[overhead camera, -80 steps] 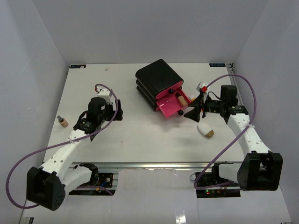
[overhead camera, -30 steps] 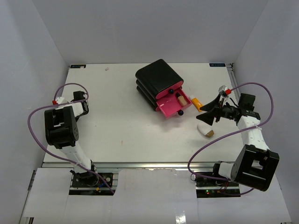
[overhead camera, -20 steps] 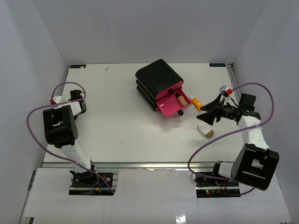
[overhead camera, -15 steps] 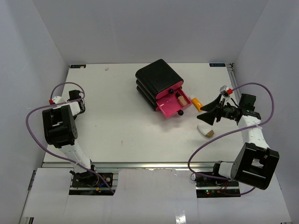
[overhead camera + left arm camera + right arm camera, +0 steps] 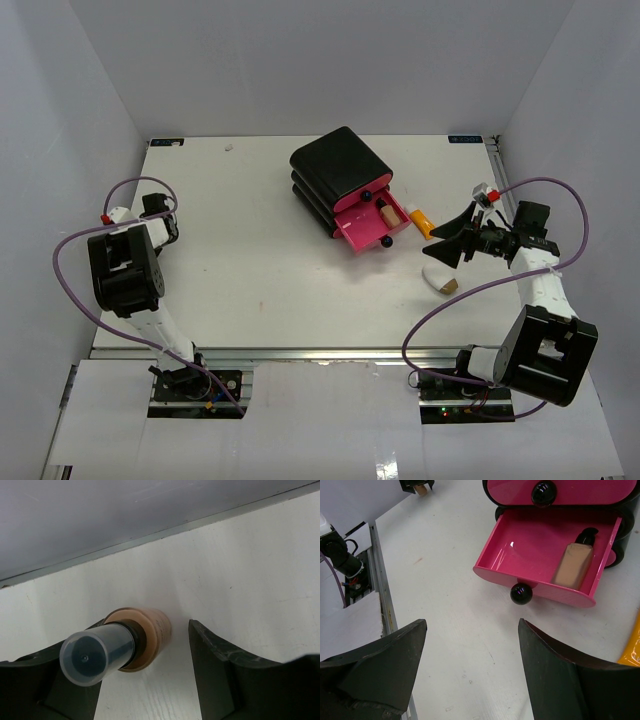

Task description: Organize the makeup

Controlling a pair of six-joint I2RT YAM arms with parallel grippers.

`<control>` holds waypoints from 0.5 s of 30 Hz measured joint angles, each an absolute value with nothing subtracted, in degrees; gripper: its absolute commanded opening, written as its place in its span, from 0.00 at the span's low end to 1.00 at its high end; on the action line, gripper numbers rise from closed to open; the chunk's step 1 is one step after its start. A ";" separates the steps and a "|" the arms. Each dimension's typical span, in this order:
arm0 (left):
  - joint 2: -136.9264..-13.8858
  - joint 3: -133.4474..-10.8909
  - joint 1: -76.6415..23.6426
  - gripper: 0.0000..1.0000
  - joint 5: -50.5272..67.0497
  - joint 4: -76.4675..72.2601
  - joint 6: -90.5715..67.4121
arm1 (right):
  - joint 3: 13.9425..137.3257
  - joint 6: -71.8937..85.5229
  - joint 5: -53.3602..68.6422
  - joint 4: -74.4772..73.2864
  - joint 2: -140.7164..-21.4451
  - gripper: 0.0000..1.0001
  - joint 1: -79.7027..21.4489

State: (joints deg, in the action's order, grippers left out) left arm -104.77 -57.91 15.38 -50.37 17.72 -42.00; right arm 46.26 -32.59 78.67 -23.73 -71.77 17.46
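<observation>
Finding the white oval tube (image 5: 437,277) lying nearest on the table (image 5: 260,290), at the right, tan end turned to the near right, touching nothing. Seeing the right gripper (image 5: 447,243) hovering just beyond it, fingers spread wide and carrying nothing, aiming at the open pink drawer (image 5: 545,586); confirming this from the right wrist view, with only bare tabletop between the two dark fingers (image 5: 380,665).

Searching the left side from above and getting only the folded left arm (image 5: 125,270) by the table's left edge, its fingertips too small to read there. Catching the upright tan bottle (image 5: 152,630) best in the left wrist view: standing on the table, dark cap under a clear cover, with the left gripper (image 5: 145,632) spread around it and not pinching. Noting the bottle close against the lower-left finger, hiding that fingertip, so not telling whether touching; noting a clear gap to the other finger (image 5: 215,670).

Spotting the orange tube (image 5: 421,221) farther out, just beside the drawer's right side, white cap at its far end; getting only an orange sliver of it at the right wrist view's edge. Finding a second tan bottle (image 5: 574,564) lying inside the drawer, dark cap toward the back. Ending at the black box (image 5: 335,160), its upper drawers mostly hidden from above, one shut pink front being cut off in the wrist view.
</observation>
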 measured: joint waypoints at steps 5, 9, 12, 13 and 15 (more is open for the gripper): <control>-104.77 -57.84 15.69 0.52 -50.09 17.37 -41.65 | 46.26 -32.23 79.15 -23.73 -71.90 0.80 17.75; -104.62 -57.21 15.89 0.34 -49.87 15.91 -40.93 | 46.26 -31.98 79.74 -23.73 -72.15 0.80 17.94; -104.29 -56.47 15.97 0.21 -49.85 14.85 -40.51 | 46.26 -31.92 79.95 -23.73 -72.16 0.80 18.14; -104.07 -56.08 15.97 0.18 -49.73 14.39 -40.33 | 46.26 -31.90 80.01 -23.73 -72.16 0.80 18.23; -103.34 -55.19 16.01 0.14 -49.23 13.81 -39.89 | 46.26 -31.89 80.16 -23.73 -72.16 0.80 18.53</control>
State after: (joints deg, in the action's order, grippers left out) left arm -103.34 -55.19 16.01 -49.23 13.81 -39.89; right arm 46.26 -31.89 80.16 -23.73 -72.16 18.53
